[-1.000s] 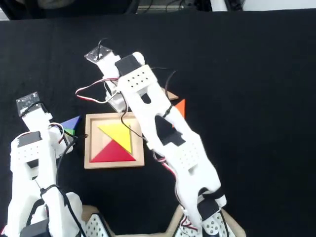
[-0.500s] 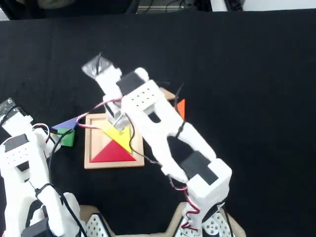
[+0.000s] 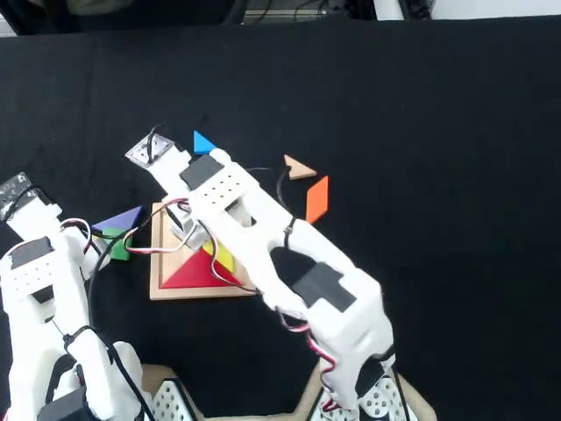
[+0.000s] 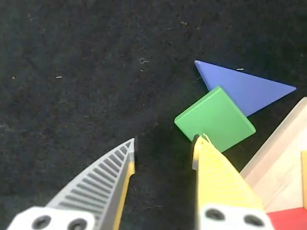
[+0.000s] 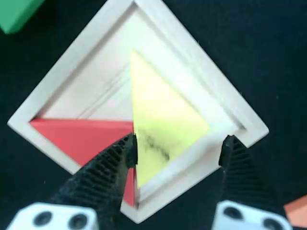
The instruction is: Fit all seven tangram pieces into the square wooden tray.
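The square wooden tray [image 3: 156, 256] holds a red triangle [image 3: 195, 275] and a yellow triangle [image 3: 223, 257]. My right gripper [image 3: 186, 224] hangs open over the tray. In its wrist view, the right gripper [image 5: 177, 144] has its fingers on either side of the yellow triangle [image 5: 163, 120], beside the red triangle [image 5: 81, 136]. My left gripper [image 4: 163, 148] is open just beside the green square [image 4: 216, 117] and the blue triangle [image 4: 242, 86], left of the tray. A small blue triangle [image 3: 203, 142], a tan triangle [image 3: 300, 168] and an orange parallelogram [image 3: 316, 198] lie beyond the tray.
Black cloth covers the table. The right arm [image 3: 263, 254] lies across the tray's right half. The tray's rim [image 4: 273, 167] runs close to the left gripper's yellow finger [image 4: 211, 177]. Open cloth extends to the right and far side.
The right arm swung left and lower over the tray, uncovering the small blue and tan triangles. The left arm drew back to the left, uncovering the green square, then held still.
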`<act>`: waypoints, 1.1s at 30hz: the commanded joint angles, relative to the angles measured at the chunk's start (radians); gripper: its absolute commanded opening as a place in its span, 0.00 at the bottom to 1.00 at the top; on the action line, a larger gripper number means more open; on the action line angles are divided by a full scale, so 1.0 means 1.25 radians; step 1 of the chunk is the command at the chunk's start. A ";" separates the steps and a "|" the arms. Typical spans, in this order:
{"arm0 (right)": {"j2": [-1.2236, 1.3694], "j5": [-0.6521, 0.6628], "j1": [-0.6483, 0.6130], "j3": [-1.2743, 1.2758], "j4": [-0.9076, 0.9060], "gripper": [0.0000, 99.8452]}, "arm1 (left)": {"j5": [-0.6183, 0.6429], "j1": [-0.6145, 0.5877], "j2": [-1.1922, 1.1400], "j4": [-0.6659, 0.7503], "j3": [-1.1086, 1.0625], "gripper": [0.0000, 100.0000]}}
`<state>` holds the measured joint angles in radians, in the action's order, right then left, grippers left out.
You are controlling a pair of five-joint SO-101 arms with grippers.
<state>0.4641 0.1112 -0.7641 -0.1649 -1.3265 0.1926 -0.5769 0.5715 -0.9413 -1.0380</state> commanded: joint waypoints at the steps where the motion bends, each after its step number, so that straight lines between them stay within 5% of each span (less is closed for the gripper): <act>1: 0.045 0.000 -0.010 -0.079 0.005 0.28 | 0.006 0.012 0.005 0.012 0.036 0.20; 20: 0.149 -0.006 -0.063 -0.202 -0.119 0.28 | 0.005 0.012 0.001 0.012 0.036 0.20; 33: 0.188 -0.006 0.004 -0.209 -0.097 0.27 | 0.005 0.012 0.001 0.012 0.035 0.20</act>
<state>0.6974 0.1097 -0.7856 -0.4074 -1.4507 0.1926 -0.5769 0.5715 -0.9413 -1.0380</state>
